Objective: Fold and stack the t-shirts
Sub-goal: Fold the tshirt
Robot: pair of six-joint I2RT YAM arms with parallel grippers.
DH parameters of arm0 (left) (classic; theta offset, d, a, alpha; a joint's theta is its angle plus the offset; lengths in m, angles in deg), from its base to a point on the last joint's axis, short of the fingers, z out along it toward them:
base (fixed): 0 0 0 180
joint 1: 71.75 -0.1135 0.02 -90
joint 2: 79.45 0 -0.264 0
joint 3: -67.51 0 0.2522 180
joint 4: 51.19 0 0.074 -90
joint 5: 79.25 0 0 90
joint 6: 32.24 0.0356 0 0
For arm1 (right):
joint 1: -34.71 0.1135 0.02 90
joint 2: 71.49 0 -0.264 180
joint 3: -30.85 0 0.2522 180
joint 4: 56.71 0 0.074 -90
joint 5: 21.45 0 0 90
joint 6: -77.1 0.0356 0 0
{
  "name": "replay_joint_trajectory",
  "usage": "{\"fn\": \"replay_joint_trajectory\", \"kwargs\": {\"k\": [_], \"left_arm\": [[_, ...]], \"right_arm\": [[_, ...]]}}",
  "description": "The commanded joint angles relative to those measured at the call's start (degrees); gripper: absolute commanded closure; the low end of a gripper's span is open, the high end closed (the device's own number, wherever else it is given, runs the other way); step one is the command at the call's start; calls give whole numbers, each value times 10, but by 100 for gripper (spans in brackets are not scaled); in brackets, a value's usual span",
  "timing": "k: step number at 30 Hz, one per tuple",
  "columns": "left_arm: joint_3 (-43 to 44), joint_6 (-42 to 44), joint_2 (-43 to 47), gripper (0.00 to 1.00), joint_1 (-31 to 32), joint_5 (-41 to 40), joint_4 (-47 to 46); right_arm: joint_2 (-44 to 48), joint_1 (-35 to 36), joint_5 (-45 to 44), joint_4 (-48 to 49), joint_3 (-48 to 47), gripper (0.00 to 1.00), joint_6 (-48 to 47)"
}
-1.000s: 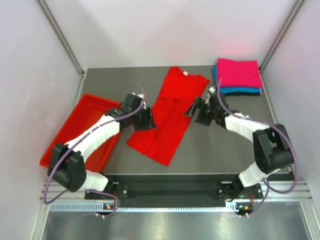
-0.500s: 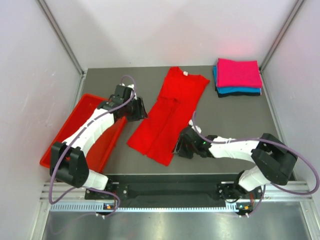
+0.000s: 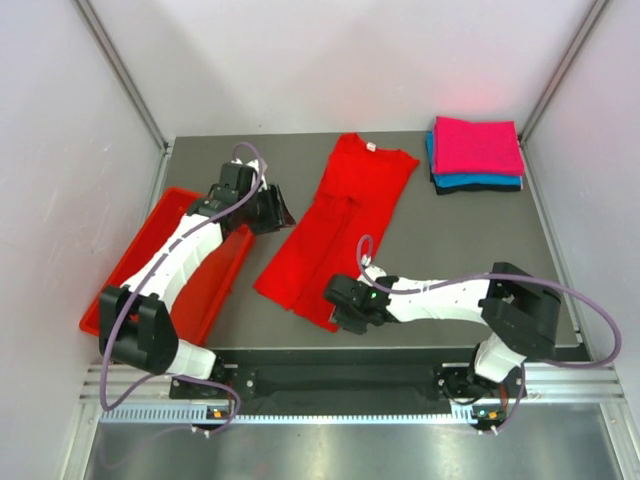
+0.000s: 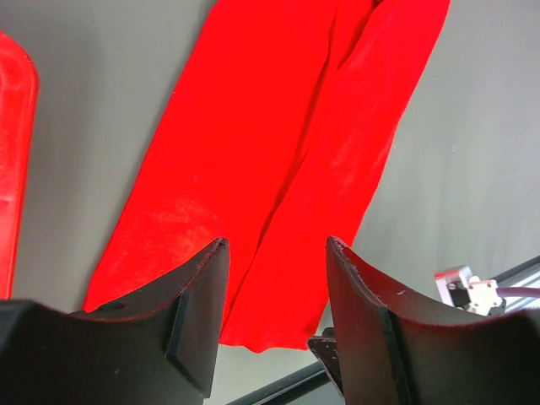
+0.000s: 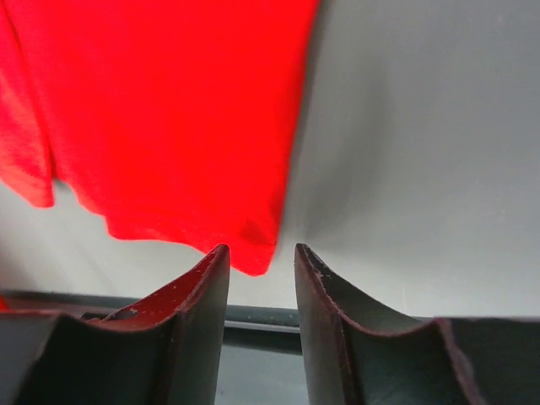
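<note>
From above, the red t-shirt [image 3: 340, 230] lies folded lengthwise on the desk [image 3: 450, 250], running slantwise from the far middle toward the near edge. In the far right corner sits a stack, the magenta t-shirt [image 3: 478, 145] on top, the teal t-shirt [image 3: 480, 180] under it and a sliver of the black t-shirt [image 3: 480, 189] at the bottom. A red tray [image 3: 150, 235] lies along the left side. The left hand [image 3: 275, 210] hangs just beside the red shirt's left edge, and the right hand [image 3: 338, 305] is down at the shirt's near corner.

The left wrist camera shows the left hand [image 4: 277, 245] half open with nothing between its fingers, the red t-shirt [image 4: 253, 152] stretched out below it and the tray's edge [image 4: 13, 169] at the left.

On the right wrist camera, the right hand [image 5: 261, 249] has its fingers drawn narrow, and the near corner of the red t-shirt [image 5: 169, 110] reaches into the gap at their tips. I cannot tell whether they have actually pinched the cloth.
</note>
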Motion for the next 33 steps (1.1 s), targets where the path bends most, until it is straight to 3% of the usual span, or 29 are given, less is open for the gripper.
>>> {"fn": "replay_joint_trajectory", "kwargs": {"k": [1, 6, 9, 10, 13, 14, 20, 33], "left_arm": [[-5, 1, 27, 46, -4, 15, -32], [-16, 0, 26, 46, -5, 19, -39], [-18, 2, 25, 46, -6, 22, -37], [-19, 5, 26, 46, -6, 22, -35], [-26, 16, 33, 44, -6, 34, -35], [-28, 20, 34, 44, -6, 36, -34], [-43, 38, 42, 45, -5, 74, 13], [-167, 51, 104, 46, 15, 150, 59]], "right_arm": [[-17, 12, -31, -53, -34, 63, 36], [-37, 15, -31, -45, -43, 64, 34], [-39, 16, -23, -36, -34, 69, 28], [-37, 15, -22, -34, -30, 79, 26], [-26, 15, -22, -25, -11, 99, 20], [-24, 15, -23, -25, -9, 100, 18], [18, 16, -25, -32, 18, 100, -8], [123, 13, -26, -55, 133, 100, -56]]}}
